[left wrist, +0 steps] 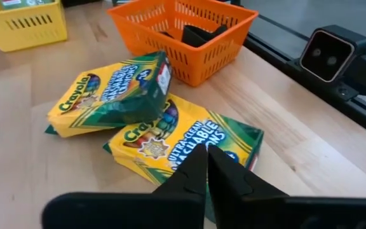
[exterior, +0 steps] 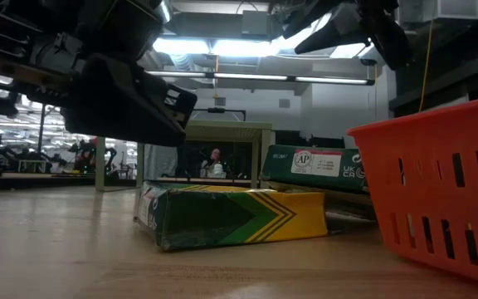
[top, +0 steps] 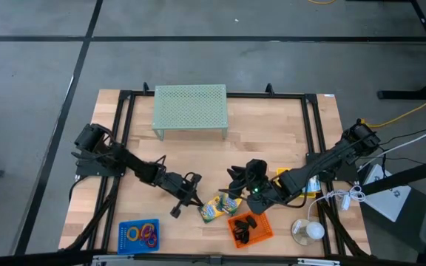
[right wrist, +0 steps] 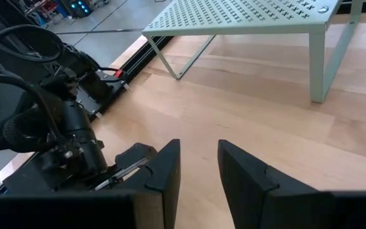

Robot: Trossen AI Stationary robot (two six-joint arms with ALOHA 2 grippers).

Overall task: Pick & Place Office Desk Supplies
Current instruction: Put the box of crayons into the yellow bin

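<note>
The wooden table (top: 272,125) bears crayon boxes (top: 219,207), baskets (top: 251,229) and a riser (top: 190,108).

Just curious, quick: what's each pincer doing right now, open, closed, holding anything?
Left pincer: closed, holding nothing, just short of the crayon boxes.
Right pincer: open, empty.

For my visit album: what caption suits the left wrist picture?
Left gripper, shut and empty, above two crayon boxes beside an orange basket.

Bright ceiling lights (exterior: 222,46) glare; foreground arm blurred, dark.
</note>
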